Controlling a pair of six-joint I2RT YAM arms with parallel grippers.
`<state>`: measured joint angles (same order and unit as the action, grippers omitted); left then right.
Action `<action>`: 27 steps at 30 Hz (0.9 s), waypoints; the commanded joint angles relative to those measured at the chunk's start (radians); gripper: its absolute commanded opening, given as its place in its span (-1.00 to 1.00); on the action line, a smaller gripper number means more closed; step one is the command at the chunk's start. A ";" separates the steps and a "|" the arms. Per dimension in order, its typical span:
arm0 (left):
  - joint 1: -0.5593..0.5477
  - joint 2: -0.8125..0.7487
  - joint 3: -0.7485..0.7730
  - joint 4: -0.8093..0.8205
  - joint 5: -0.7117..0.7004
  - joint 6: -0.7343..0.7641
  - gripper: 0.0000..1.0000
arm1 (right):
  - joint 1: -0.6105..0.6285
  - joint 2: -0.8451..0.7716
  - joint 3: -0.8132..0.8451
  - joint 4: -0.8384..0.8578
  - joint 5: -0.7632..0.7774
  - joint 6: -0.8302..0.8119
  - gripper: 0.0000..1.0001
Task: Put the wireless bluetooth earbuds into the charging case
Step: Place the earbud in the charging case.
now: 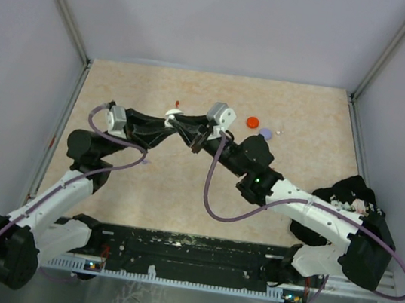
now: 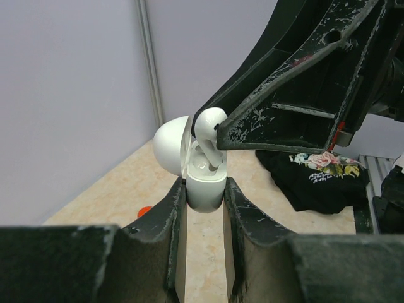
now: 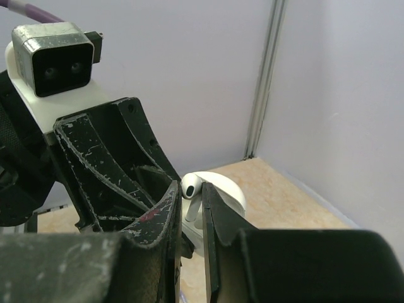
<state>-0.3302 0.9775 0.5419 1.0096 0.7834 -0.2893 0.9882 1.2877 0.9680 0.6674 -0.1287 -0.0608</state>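
- Left gripper (image 2: 204, 189): fingers closed most of the way, one on each side of the white charging case (image 2: 205, 196). The case is held upright above the tan table (image 1: 143, 188), left of centre in the top view.
- Case lid (image 2: 169, 146) is hinged open and tipped back to the left in the left wrist view.
- White earbud (image 2: 209, 128): head above the case rim, stem pointing down into the open case. Cannot tell whether the stem tip is seated in its well.
- Right gripper (image 3: 189, 190): fingers pinched together on the earbud's head, meeting the left gripper from the right directly over the case.
- Small red bit (image 1: 180, 83) lies on the table beyond the grippers.
- Red disc (image 1: 252, 122) lies flat on the table, right of the grippers.
- Lavender disc (image 1: 265, 133) lies just beside the red disc.
- Tiny white bit (image 1: 278, 132) lies near the lavender disc, too small to identify.
- Black cloth with flower print (image 1: 348, 196) is bunched at the right edge of the table.
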 commanded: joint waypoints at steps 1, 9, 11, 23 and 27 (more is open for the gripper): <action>-0.003 -0.019 0.037 0.001 -0.061 -0.060 -0.99 | 0.014 -0.011 -0.026 0.068 -0.025 -0.017 -1.00; -0.004 -0.045 0.050 -0.086 -0.116 -0.085 -0.99 | 0.015 -0.018 -0.051 0.070 -0.036 -0.032 -1.00; -0.004 -0.050 0.050 -0.092 -0.127 -0.085 -0.99 | 0.014 -0.021 -0.052 0.063 -0.034 -0.031 -0.98; -0.007 -0.056 0.035 -0.044 -0.085 -0.062 -0.99 | 0.015 -0.019 -0.045 0.007 0.011 -0.011 -0.81; -0.010 -0.063 0.032 -0.047 -0.089 -0.020 -0.99 | 0.016 -0.013 -0.034 -0.024 0.024 -0.008 -0.79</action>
<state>-0.3370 0.9440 0.5465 0.8959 0.7235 -0.3576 0.9882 1.2877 0.9234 0.7067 -0.1181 -0.0906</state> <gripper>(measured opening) 0.290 0.139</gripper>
